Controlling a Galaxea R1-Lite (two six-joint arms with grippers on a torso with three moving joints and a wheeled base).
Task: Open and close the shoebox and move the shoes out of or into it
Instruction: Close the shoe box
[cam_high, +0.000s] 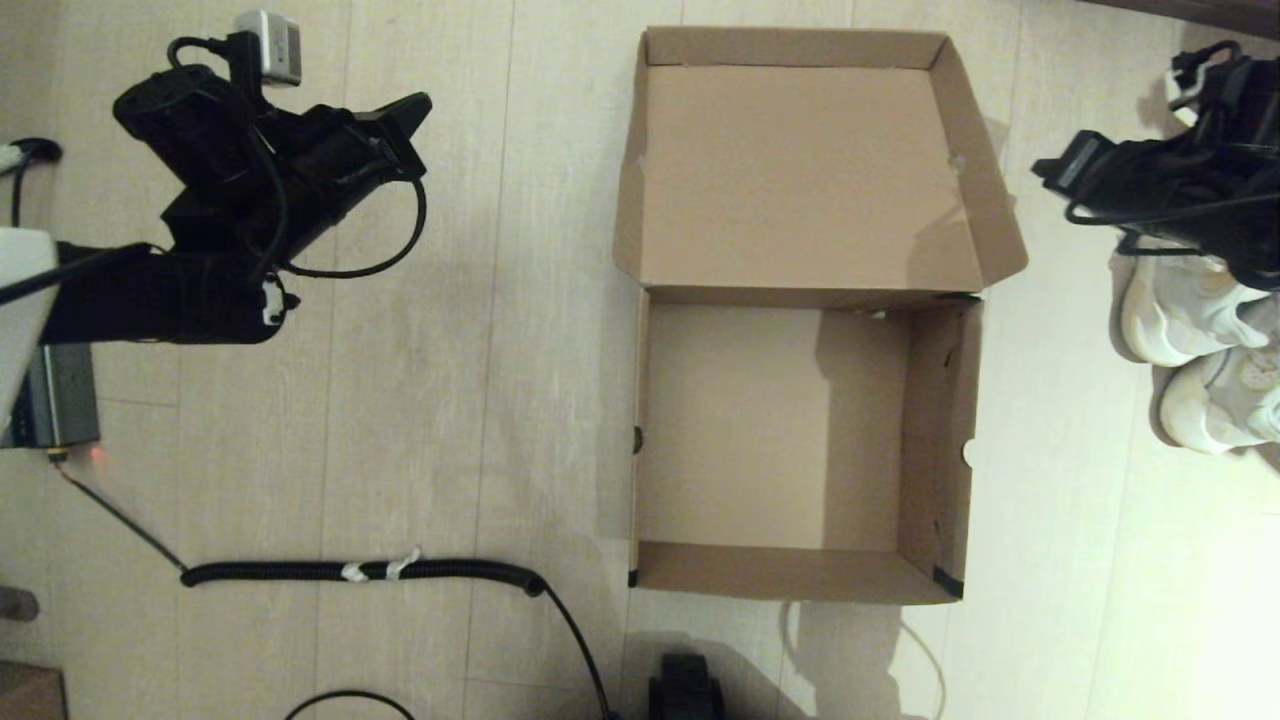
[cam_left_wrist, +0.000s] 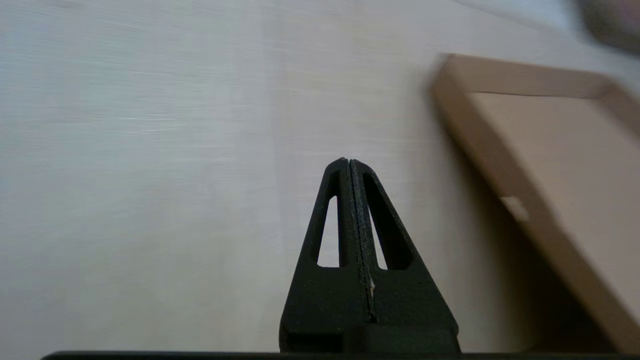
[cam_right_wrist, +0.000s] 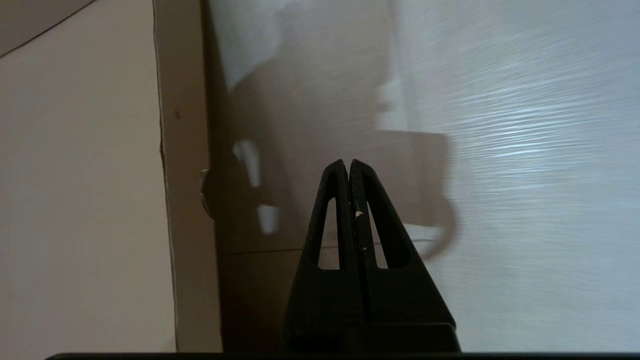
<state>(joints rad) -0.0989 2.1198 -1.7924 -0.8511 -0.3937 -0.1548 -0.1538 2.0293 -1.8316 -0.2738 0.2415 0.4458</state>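
Both pincers (cam_left_wrist: 349, 162) (cam_right_wrist: 348, 162) pinched closed, poised flanking the open shoebox (cam_high: 800, 310).

Shoebox (cam_high: 800, 430): on the floor (cam_high: 480, 400), centre of the head view, its lid (cam_high: 810, 170) folded back flat on the far side. Shoes (cam_high: 1200, 350): on the floor right of the box (side by side, apart from it), partly under the right gripper (cam_high: 1050, 170). Left gripper (cam_high: 415, 105): above the floor, well left of the lid. Coiled cable (cam_high: 360, 572): on the floor, near-left of the box.
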